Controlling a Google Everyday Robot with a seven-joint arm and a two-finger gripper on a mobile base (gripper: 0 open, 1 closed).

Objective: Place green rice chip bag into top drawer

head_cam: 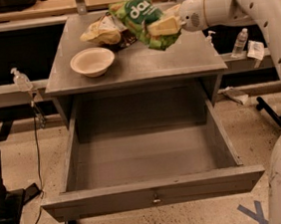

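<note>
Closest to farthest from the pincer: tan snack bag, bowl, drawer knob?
The pincer holds the green chip bag over the back of the tabletop.
1. The tan snack bag, just beside it.
2. The bowl, nearer the table's front.
3. The drawer knob, low in front.

Bright green bag (157, 41), white-lettered dark logo (143, 9); cream gripper (164, 27) above grey table (140, 65); grey drawer (149, 192).

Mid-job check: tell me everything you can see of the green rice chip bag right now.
Bright green, glossy and crumpled, the green rice chip bag shows a dark round logo with white letters. The claw grips its right side above the rear of the cabinet top. Its left edge sits beside or just over the tan snack bag; I cannot tell which. It is not yet in the open top drawer.
</note>
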